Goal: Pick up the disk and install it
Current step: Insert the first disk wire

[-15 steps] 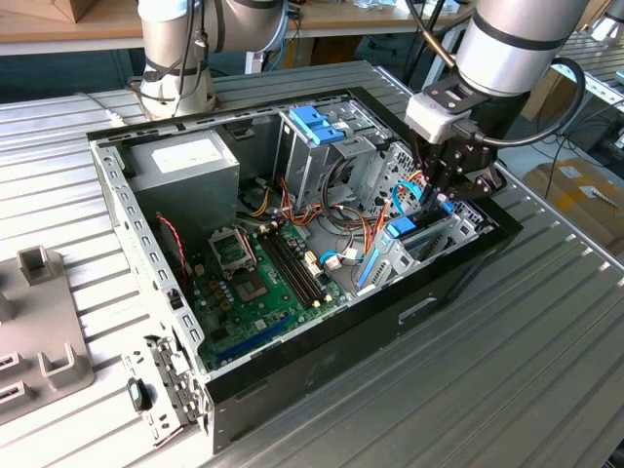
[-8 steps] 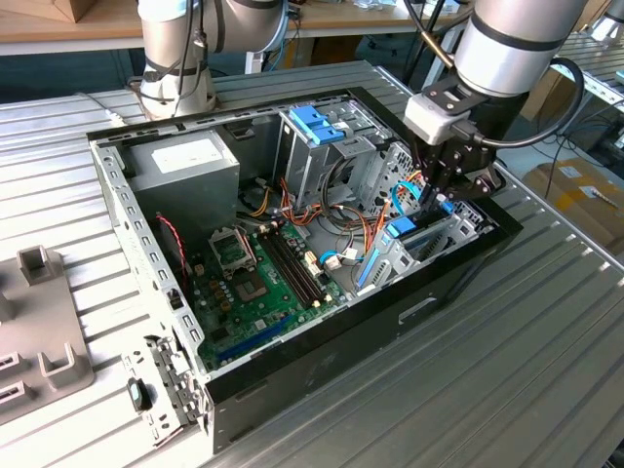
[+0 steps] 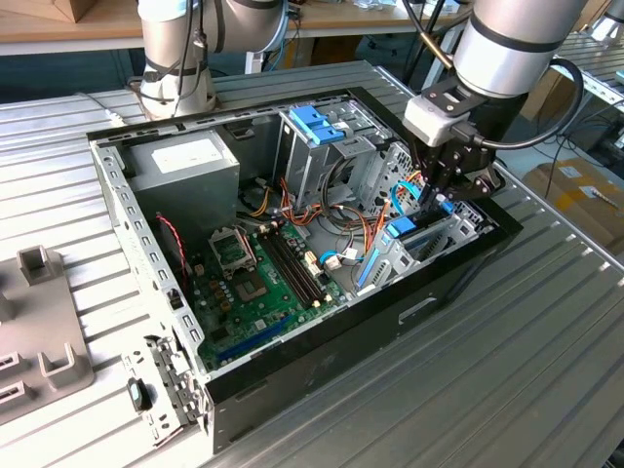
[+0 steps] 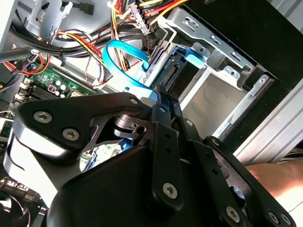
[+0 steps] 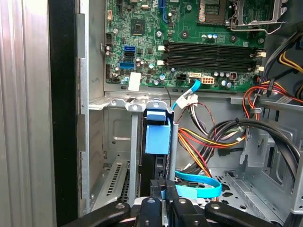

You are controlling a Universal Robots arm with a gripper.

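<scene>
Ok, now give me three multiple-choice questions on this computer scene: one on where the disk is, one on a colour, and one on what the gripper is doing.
1. Where is the disk?
A. Flat on the motherboard
B. Standing on edge in the metal drive bay inside the case
C. On the table outside the case

2. What colour is the disk's plastic carrier?
A. Red
B. Yellow
C. Light blue

3. What is the gripper doing?
A. It is shut on the disk's near edge
B. It hangs wide open above the power supply
C. It is pinching a red cable

Answers:
1 B: the first wrist view shows the disk upright between the bay's metal walls.
2 C: the carrier reads light blue in both wrist views.
3 A: the fingers sit close together with the carrier's blue edge between them.
</scene>
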